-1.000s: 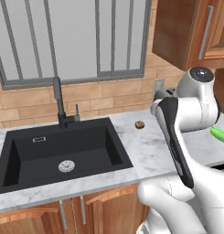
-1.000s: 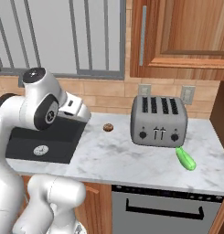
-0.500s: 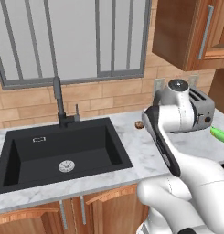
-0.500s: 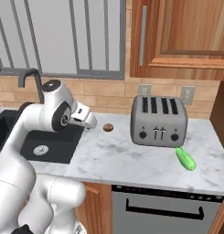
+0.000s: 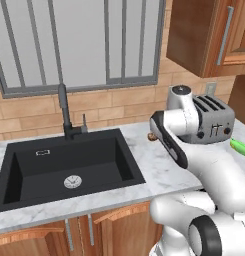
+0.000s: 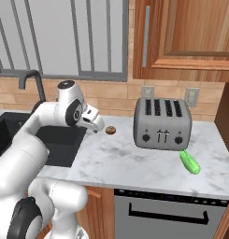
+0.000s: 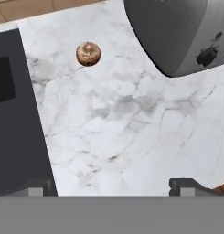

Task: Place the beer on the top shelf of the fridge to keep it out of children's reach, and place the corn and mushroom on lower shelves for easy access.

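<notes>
Gripper point(image 7: 111, 185) wide open, empty, above counter point(image 7: 131, 132). Mushroom point(image 7: 88, 53) just left of toaster point(image 7: 177, 32). Probably best: centre over mushroom, drop straight, close gently so it won't roll.

Two base cameras look forward and down from behind the arm, left and right, sharing the marble bench point(image 6: 134, 161), toaster point(image 6: 161, 123) and mushroom point(image 6: 110, 130); the hand camera looks closely down on the bench.

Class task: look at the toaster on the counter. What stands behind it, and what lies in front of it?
Behind the toaster the brick wall carries two outlets. In front lies the corn on the marble counter. The wall directly behind its body is covered.
</notes>
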### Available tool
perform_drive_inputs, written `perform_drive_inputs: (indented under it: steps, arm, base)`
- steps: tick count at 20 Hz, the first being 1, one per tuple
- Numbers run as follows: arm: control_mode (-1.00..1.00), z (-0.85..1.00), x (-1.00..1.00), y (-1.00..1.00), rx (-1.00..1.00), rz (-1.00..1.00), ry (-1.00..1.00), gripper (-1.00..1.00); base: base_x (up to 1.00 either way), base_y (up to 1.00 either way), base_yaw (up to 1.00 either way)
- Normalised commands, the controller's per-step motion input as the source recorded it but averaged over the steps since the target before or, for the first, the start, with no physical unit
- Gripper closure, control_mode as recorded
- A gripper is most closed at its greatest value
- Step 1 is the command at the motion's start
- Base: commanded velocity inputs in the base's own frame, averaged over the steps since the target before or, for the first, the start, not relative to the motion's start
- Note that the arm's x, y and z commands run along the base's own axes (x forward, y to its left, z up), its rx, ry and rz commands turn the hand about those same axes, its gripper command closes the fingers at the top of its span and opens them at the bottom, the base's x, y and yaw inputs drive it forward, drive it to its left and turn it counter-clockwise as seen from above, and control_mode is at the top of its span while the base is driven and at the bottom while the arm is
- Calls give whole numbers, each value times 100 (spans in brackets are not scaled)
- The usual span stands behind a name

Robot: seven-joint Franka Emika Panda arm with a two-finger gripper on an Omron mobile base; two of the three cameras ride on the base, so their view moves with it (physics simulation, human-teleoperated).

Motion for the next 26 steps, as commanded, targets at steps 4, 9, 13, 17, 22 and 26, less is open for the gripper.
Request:
perform_drive_inputs:
  steps: [4, 9, 13, 17, 22, 26]
  arm:
    - [-100, -24, 41, -13, 8, -7, 9, -100]
    - [-100, -25, 35, -5, 9, -5, 0, -100]
    - [-100, -23, 32, 0, 8, -3, 0, -100]
    - [-100, -25, 27, 0, 4, -1, 0, -100]
    - [-100, -19, 23, 0, 0, -1, 0, -100]
    - [-100, -24, 26, 0, 0, 0, 0, -100]
  base:
    - [0, 0, 0]
    - [0, 0, 0]
    - [0, 0, 0]
    - [0, 0, 0]
    - [0, 0, 0]
    - [0, 0, 0]
